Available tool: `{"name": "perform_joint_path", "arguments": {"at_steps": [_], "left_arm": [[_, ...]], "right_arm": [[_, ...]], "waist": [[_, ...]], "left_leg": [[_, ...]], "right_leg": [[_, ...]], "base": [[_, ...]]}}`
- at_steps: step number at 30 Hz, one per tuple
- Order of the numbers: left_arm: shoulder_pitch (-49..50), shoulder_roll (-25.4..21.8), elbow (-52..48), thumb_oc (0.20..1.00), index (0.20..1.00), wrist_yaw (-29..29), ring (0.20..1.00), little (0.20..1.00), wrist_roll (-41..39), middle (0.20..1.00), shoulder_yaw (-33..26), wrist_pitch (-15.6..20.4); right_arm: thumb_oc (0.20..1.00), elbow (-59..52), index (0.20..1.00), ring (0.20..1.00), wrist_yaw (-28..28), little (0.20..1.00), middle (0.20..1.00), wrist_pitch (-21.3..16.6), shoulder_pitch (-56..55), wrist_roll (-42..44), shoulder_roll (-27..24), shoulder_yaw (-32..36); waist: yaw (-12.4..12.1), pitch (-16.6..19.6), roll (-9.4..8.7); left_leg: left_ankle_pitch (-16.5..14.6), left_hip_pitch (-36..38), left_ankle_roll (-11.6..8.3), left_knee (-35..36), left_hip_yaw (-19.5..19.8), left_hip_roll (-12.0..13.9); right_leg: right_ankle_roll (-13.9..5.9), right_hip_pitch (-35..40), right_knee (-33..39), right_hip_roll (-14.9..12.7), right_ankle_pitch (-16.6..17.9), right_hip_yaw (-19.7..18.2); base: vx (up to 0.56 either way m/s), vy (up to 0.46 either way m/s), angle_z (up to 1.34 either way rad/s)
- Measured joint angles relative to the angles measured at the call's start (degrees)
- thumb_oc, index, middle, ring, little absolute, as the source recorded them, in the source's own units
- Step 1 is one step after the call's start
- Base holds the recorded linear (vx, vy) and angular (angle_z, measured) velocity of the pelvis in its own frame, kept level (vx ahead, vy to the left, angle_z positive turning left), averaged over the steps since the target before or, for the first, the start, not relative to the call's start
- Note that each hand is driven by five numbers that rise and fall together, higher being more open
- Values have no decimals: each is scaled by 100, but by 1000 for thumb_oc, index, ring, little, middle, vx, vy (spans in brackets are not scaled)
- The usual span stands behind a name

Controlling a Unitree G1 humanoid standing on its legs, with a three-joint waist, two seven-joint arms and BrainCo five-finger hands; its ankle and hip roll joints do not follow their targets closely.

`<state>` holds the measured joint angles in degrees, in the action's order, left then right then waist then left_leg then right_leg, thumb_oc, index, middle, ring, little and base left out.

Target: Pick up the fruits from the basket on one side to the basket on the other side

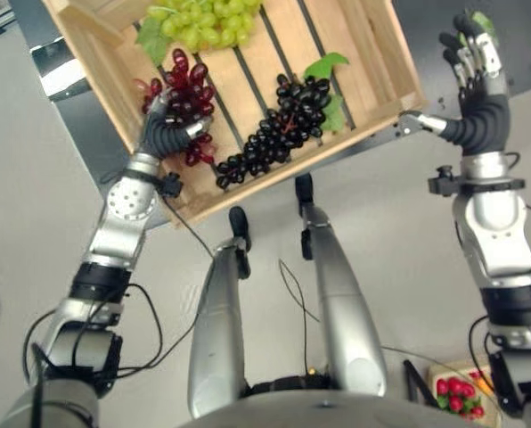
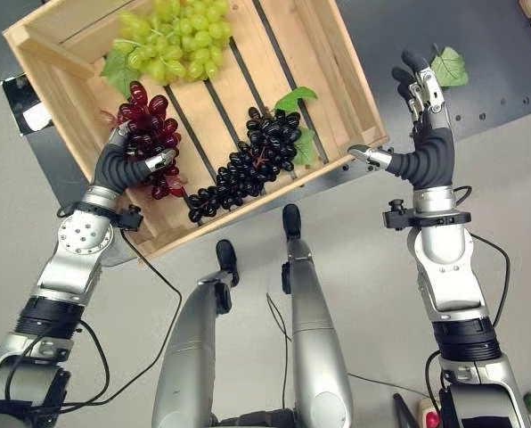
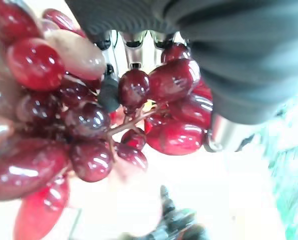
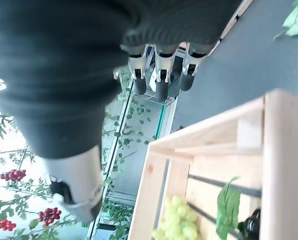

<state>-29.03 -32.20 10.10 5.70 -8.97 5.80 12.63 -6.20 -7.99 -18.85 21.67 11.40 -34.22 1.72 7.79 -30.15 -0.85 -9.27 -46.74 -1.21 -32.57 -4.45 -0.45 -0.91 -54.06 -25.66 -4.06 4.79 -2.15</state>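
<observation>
So far the job looks barely begun, judging by how things lie. The wooden crate (image 2: pixel 355 85) that serves as the source basket has all three bunches inside it: green grapes (image 2: pixel 172 40) at its far end, black grapes (image 2: pixel 248 160) lying across the slats near the middle, and red grapes (image 2: pixel 150 134) by the near-left wall. The left hand (image 2: pixel 127 162) is down in the crate on the red grapes, its fingers and thumb curled round the bunch; the left wrist view confirms this, with red berries and a thin stem pressed close against a dark fingertip (image 3: pixel 109 92). Whether the bunch is already lifted off the slats or rests on them cannot be told, since it shows inside the crate's outline with no clear gap beneath. The right hand (image 2: pixel 417 134) is raised beside the crate's right corner, above the dark table (image 2: pixel 497 116), fingers straight and spread, thumb pointing towards the crate's rim, holding nothing. A loose green leaf (image 2: pixel 448 67) lies on the table just beyond its fingertips. The second basket, where the fruit must go, cannot be made out for certain; a bit of wood at the top right corner of the right eye view may be it, but too little of it is visible to say. What is left, then, is nearly everything: carrying the red bunch out and across, setting it down, and doing the same for the black and green bunches.
</observation>
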Motion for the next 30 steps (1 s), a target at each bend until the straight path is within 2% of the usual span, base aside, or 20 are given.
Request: {"name": "perform_joint_path", "arguments": {"at_steps": [4,8,14,30], "left_arm": [[-64,75,-225,200,200,120,200,200,-446,200,73,237],[-219,100,-226,200,200,210,200,200,-656,200,154,308],[-324,438,-277,200,200,350,200,200,-889,200,146,465],[-406,590,-714,200,200,230,200,200,-1322,200,129,720]], "right_arm": [[1000,5,1000,1000,-1,1000,1000,0,-1,1,-16,-26],[1000,5,1000,1000,0,1000,1000,0,-4,1,-16,-56],[1000,14,1000,1000,-6,1000,1000,0,-25,0,-6,-172],[1000,1181,1000,1000,163,1000,1000,0,-185,62,-25,-271]], "waist": [[-51,-2,-4],[-28,-4,-7],[77,-11,-21],[94,-31,-66]], "left_leg": [[17,-7,-27,-3,3,2],[16,-3,-28,0,16,4],[15,49,-26,-7,107,2],[26,1006,-20,464,141,26]], "right_leg": [[-7,2,12,-2,4,5],[11,14,17,-3,17,18],[14,157,99,-8,31,101],[-19,1064,449,-21,21,152]], "base": [[0,0,0],[-2,-1,1],[-4,3,5],[17,-5,0]]}}
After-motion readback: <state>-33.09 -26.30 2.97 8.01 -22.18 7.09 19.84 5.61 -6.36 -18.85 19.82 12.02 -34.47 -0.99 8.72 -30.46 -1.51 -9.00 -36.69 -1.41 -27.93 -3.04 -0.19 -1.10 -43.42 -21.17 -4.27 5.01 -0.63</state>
